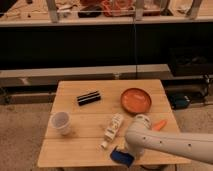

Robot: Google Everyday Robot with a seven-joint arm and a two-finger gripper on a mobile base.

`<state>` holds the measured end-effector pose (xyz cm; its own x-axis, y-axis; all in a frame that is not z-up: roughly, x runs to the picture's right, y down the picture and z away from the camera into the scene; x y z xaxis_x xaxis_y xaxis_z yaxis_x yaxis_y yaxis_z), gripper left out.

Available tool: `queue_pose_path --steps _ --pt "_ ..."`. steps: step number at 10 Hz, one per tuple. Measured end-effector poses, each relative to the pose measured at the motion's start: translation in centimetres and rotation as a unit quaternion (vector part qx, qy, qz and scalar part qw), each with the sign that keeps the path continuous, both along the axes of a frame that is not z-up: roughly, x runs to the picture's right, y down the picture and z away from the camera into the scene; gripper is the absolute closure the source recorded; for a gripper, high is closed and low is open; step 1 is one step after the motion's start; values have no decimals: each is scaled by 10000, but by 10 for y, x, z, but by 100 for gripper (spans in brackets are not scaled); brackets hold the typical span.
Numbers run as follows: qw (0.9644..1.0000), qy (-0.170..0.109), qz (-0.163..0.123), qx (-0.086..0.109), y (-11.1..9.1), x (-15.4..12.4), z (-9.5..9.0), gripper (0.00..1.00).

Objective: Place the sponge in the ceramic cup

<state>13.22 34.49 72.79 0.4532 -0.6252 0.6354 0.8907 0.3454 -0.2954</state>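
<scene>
Gripper (129,149) is down at the front edge of the wooden table (75,150), directly over the sponge (122,157). Most of it sits under the white arm (170,143), which comes in from the lower right. The arm's rounded end blocks the view, so I can't tell if the closed gripper is gripping anything.

Sponge: dark blue, bent up at the tabletop near the front edge, a bit right of centre. It's probably in contact with the gripper, but the meeting point is hidden. It's not in the cup.

Ceramic cup (61,121): white, upright, on the left side of the table, mouth facing up, pale interior. Well apart from the sponge and the gripper.

Other items on the table:
- black bar with white stripe (89,98), towards the back, left of centre, lying at a slight angle
- orange-red bowl (136,100), back right, shallow, upright
- white bottle (113,129), on its side mid-table, narrow end pointing front-left, just beside the arm's end, between cup and arm
- small orange object (159,125), right of the arm's end and partly covered by it, near the right edge

Behind the table there's a dark low shelf unit (100,45)
</scene>
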Motion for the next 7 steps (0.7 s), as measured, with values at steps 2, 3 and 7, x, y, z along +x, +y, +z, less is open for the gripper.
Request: queue_pose_path --steps 2,3,7 --pt "9994 -250 147 170 -24 -9 -23 100" --pt "9985 -413 203 291 -46 -17 -45 100" --pt "9934 -781 464 700 -108 -37 -91 100"
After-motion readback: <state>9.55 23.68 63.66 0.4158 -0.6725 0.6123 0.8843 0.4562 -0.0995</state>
